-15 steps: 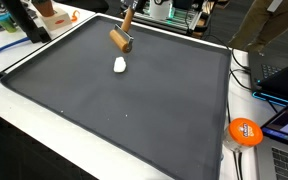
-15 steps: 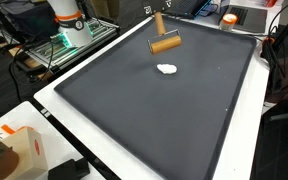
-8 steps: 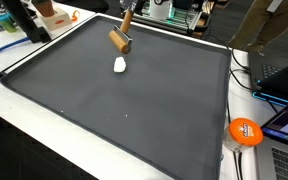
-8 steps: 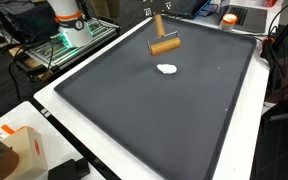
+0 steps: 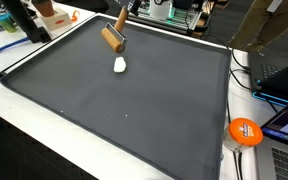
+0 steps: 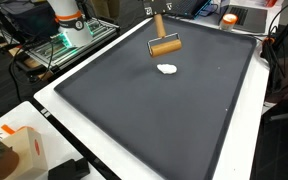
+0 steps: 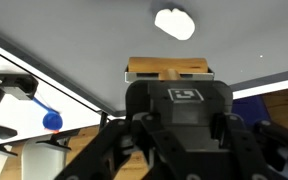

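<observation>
A wooden tool with a cylindrical head point(image 5: 112, 38) and a thin handle is held tilted over the far part of a dark grey mat point(image 5: 134, 110); it shows in both exterior views point(image 6: 165, 45). A small white lump point(image 5: 120, 64) lies on the mat just in front of the head point(image 6: 167, 69). In the wrist view my gripper point(image 7: 170, 100) fills the lower frame, with the wooden head point(image 7: 169, 70) straight ahead of it and the white lump point(image 7: 174, 22) beyond. The finger linkages show on either side of the gripper body. The gripper itself shows at the top edge of both exterior views.
The mat point(image 6: 154, 120) covers a white table. A jar with an orange lid point(image 5: 244, 131) and laptops point(image 5: 284, 80) sit beside one edge. The robot base point(image 6: 64, 15), an orange item point(image 6: 229, 18) and equipment racks stand along the far edges.
The wooden head has shifted slightly sideways and a little nearer to the white lump. The lump has not moved.
</observation>
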Robot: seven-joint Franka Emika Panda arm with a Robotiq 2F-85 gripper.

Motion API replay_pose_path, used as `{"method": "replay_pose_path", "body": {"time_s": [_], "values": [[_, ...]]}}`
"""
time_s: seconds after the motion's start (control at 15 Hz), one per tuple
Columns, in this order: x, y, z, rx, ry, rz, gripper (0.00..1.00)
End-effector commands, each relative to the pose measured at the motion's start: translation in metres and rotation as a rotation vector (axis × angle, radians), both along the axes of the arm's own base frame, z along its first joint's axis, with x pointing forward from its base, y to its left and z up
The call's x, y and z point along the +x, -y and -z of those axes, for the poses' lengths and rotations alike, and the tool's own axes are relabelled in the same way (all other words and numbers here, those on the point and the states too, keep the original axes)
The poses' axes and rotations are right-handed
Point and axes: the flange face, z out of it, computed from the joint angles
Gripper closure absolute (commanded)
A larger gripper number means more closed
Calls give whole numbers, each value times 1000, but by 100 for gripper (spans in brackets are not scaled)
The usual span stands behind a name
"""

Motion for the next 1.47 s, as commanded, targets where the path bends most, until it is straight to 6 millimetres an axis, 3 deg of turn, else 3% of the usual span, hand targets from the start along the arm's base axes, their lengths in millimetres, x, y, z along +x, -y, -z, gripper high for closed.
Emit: {"method": "replay_pose_path", "body": {"time_s": [0.0, 0.67, 1.4], "values": [[-1, -7, 6, -37, 40, -14, 78], [-5, -23, 35, 23, 68, 72, 78], [-9, -35, 47, 18, 77, 87, 78]]}}
